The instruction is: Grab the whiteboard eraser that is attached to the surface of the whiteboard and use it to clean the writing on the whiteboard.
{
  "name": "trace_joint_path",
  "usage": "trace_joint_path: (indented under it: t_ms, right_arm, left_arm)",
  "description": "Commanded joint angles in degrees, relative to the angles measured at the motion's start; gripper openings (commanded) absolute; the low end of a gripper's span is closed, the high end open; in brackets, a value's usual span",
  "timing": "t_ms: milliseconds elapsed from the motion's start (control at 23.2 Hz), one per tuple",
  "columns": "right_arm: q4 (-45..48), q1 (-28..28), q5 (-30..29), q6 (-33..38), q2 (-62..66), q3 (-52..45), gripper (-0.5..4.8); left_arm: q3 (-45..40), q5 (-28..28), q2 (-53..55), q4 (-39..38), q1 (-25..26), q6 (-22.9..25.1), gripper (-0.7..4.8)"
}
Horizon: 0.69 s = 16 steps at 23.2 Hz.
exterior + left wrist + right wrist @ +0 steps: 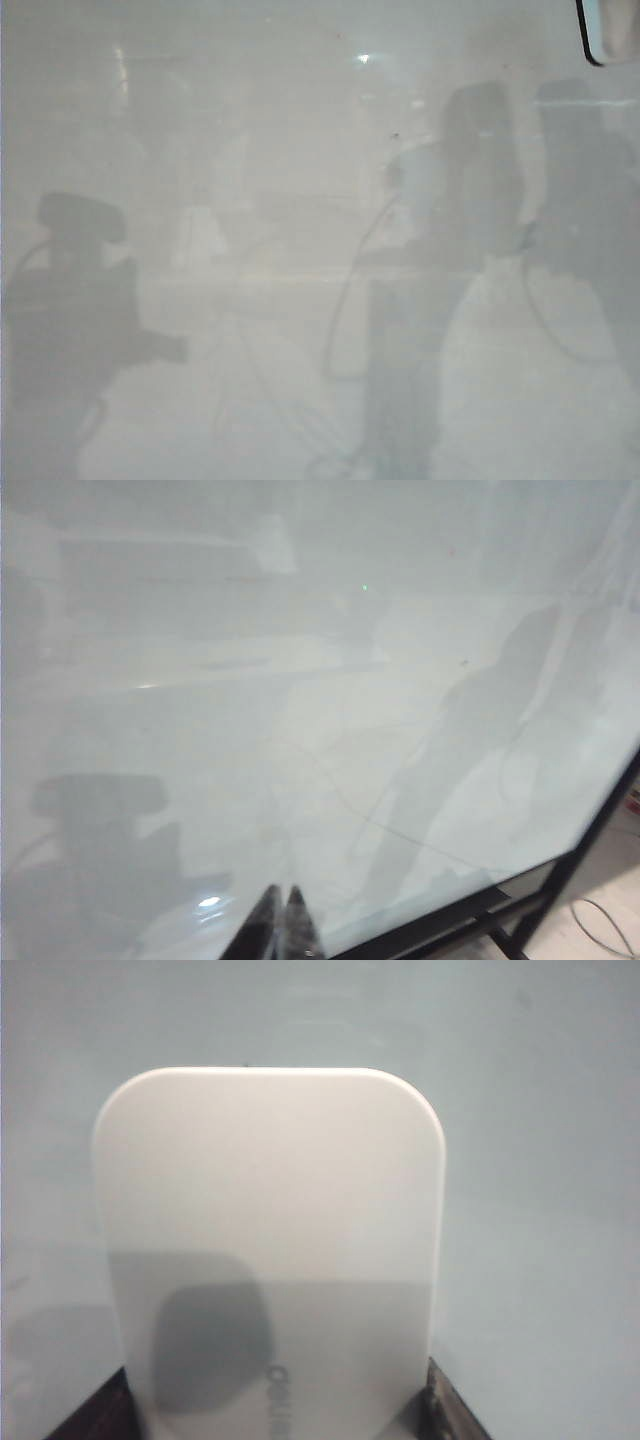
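The whiteboard eraser, a smooth white rounded block with faint grey lettering, fills the right wrist view. My right gripper is shut on it, one dark finger against each side. Behind it lies the pale whiteboard. In the exterior view the glossy whiteboard shows only dim reflections of the arms, and a white corner with a dark edge, apparently the eraser, sticks in at the top right. My left gripper is shut and empty over the whiteboard near its edge. No writing shows in any view.
The board's black frame runs along one edge in the left wrist view, with floor and a cable beyond it. A tiny dark speck sits on the board.
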Motion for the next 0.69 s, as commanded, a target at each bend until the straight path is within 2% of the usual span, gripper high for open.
trace_joint_path:
  t_ms: [43,216,475,691]
  right_arm:
    - [11.3,-6.8,-7.4,5.8,7.9,0.8,1.68]
    - [19.7,-7.8,-9.0,5.8,16.5,0.8,1.68]
    - [37.5,-7.8,-9.0,5.8,31.1,1.0,1.69]
    - [43.3,-8.1,-9.0,4.7,40.2,1.3,1.69]
  left_arm:
    - [0.2,1.7,0.0,0.6,-0.1,-0.2,-0.02]
    - [0.2,1.6,0.0,0.7,-0.1,-0.2,-0.02]
    - [0.2,1.7,0.0,0.7,-0.1,-0.2,-0.02]
    - [0.2,1.7,0.0,0.7,-0.1,-0.2,-0.02]
